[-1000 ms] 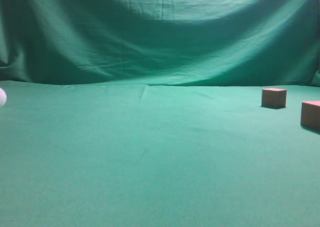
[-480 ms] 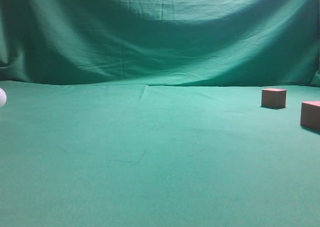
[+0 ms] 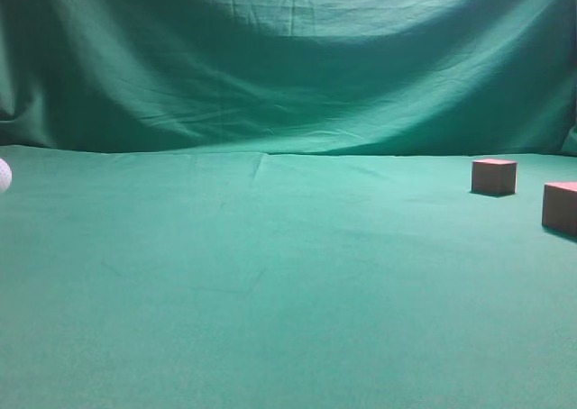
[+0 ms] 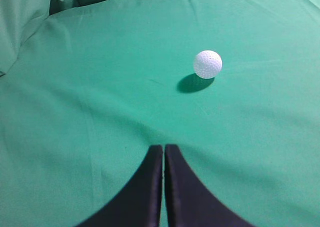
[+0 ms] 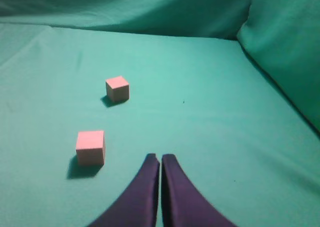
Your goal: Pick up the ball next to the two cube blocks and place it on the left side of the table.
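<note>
The white dimpled ball (image 4: 207,64) lies on the green table (image 4: 100,112) in the left wrist view, ahead and to the right of my left gripper (image 4: 164,148), which is shut and empty. In the exterior view only a sliver of the ball (image 3: 4,175) shows at the far left edge. The two reddish-brown cube blocks (image 3: 494,176) (image 3: 560,207) sit at the right. In the right wrist view the cubes (image 5: 117,88) (image 5: 90,147) lie ahead and left of my right gripper (image 5: 161,158), which is shut and empty. Neither gripper shows in the exterior view.
A draped green cloth backdrop (image 3: 288,67) hangs behind the table. Folds of it rise at the left in the left wrist view (image 4: 20,22) and at the right in the right wrist view (image 5: 285,47).
</note>
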### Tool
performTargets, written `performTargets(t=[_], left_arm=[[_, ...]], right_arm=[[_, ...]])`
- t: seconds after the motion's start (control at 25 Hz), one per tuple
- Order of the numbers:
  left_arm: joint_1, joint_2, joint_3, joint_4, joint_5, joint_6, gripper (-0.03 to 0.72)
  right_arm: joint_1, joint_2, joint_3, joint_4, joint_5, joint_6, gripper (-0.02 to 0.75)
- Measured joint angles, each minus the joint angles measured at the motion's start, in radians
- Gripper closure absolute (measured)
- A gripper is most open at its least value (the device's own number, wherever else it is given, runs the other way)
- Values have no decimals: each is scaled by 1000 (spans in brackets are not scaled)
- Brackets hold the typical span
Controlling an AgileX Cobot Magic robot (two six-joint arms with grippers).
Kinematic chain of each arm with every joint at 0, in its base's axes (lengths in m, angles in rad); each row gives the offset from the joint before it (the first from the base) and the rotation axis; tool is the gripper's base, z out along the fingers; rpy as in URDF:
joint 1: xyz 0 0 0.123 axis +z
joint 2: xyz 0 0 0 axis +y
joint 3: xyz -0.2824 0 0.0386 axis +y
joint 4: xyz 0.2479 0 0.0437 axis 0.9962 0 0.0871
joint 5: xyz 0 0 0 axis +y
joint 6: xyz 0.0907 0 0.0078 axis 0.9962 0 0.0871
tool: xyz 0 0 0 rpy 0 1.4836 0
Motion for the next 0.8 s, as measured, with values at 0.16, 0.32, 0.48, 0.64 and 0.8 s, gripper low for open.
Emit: performTargets(t=[0.16, 0.32, 0.48, 0.64, 0.8], left_arm=[[0, 0, 0, 0, 0, 0, 688], [0, 0, 0, 0, 0, 0, 688], [0, 0, 0, 0, 0, 0, 688], [0, 0, 0, 0, 0, 0, 688], [0, 0, 0, 0, 0, 0, 688]], right_arm=[[0, 0, 15, 2, 2, 30, 738], [0, 0, 15, 3, 8, 43, 738], [0, 0, 15, 3, 8, 46, 738], [0, 0, 15, 3, 8, 47, 738], [0, 0, 15, 3, 8, 48, 738]])
